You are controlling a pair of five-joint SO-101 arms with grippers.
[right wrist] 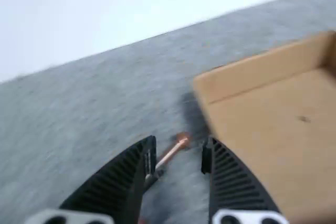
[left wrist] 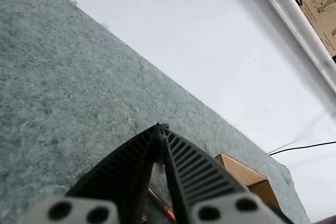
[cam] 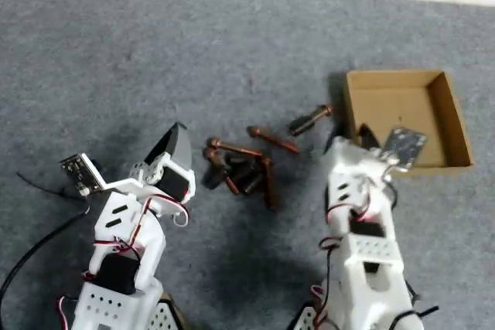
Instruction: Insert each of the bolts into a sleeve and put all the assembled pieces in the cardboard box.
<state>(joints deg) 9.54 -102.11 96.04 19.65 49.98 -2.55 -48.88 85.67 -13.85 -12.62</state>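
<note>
On the grey mat (cam: pixel 108 67), just beside the cardboard box (cam: pixel 394 75), lies 1 assembled piece (cam: pixel 309 122): a copper bolt poking out of a dark sleeve, as far as I can judge. My right gripper (right wrist: pixel 178 148) hangs at the box's left edge with jaws partly open, the piece not between them, nothing held. My left gripper (left wrist: pixel 159 128) sits beside the heap with jaws pressed together at the tips, holding nothing. The loose bolts (cam: pixel 272 139) and dark sleeves (cam: pixel 247 177) are tangled in 1 heap between my 2 arms, well apart from the box; I cannot count them exactly, at least 3 bolts. On the part of the box floor I can see, 0 pieces. My read: early in the task, 1 piece joined but not boxed, the rest unjoined. Next job is probably closing on that piece and putting it in the box
</note>
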